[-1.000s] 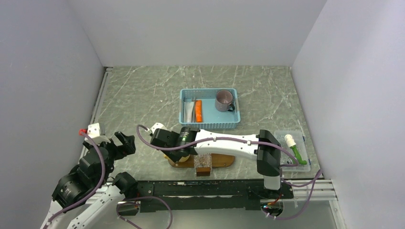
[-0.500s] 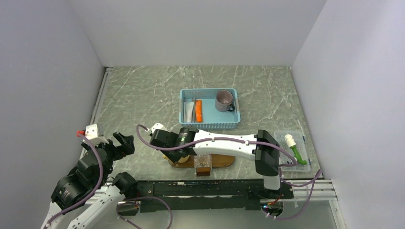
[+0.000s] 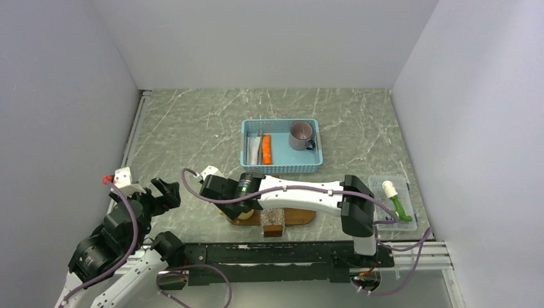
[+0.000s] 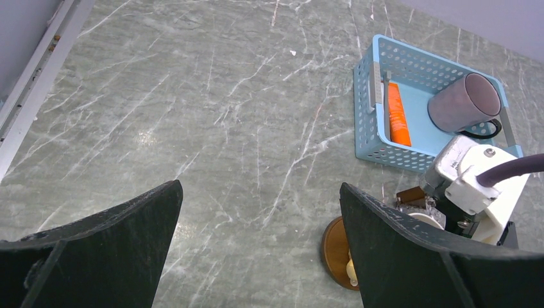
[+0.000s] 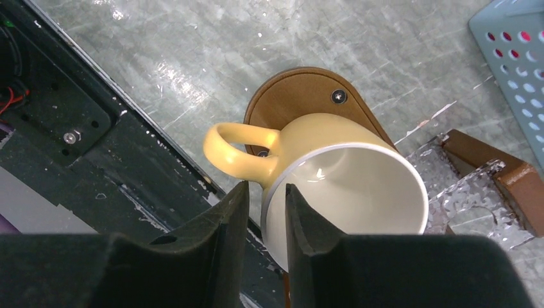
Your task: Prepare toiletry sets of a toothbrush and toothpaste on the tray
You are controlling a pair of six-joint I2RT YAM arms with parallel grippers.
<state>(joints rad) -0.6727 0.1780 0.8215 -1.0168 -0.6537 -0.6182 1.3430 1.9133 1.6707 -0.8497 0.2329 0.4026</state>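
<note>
The dark-brown tray lies at the table's near edge, and its rounded left end shows in the right wrist view. A yellow mug stands on that end. My right gripper is open a little; its fingers straddle the mug's rim beside the handle, with a gap on the outer side. The pale toothbrush and the orange toothpaste tube lie in the light-blue basket. At the left, my left gripper is wide open over bare table.
A grey mug lies in the basket's right half. On the tray's middle stands a clear crinkled holder with a brown base. A small clear box with a green-and-white item sits at the right. A black rail runs along the near edge.
My right gripper's jaws have parted slightly from the yellow mug's rim, and that arm has sunk a little. The left arm has barely shifted.
</note>
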